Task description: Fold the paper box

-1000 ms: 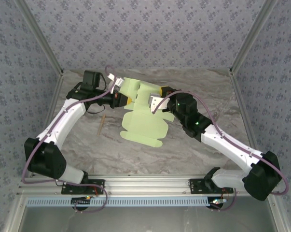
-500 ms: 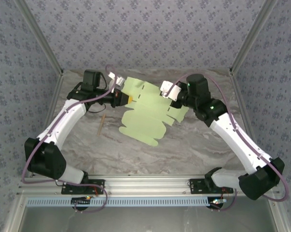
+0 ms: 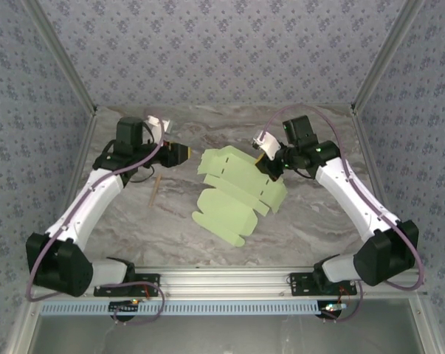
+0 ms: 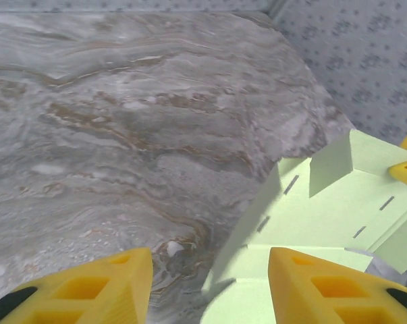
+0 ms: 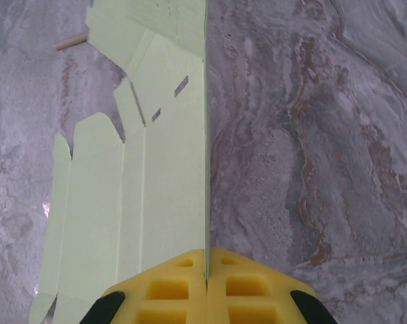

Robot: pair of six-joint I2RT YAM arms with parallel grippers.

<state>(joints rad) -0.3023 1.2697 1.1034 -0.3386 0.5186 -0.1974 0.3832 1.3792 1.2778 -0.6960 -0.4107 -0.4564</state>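
right gripper (image 5: 206, 270) pinching the paper box (image 3: 237, 188), left gripper (image 3: 179, 153) empty
i see the sheet mid way across the table (image 3: 318, 221), its 2 o'clock edge clamped in the right pads; the left jaws stand half apart just off its 10 o'clock.

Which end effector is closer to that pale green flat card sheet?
Right. The right end effector is clamped shut on the pale green flat card sheet at its right edge; the left end effector is open, a little off the sheet's left edge.
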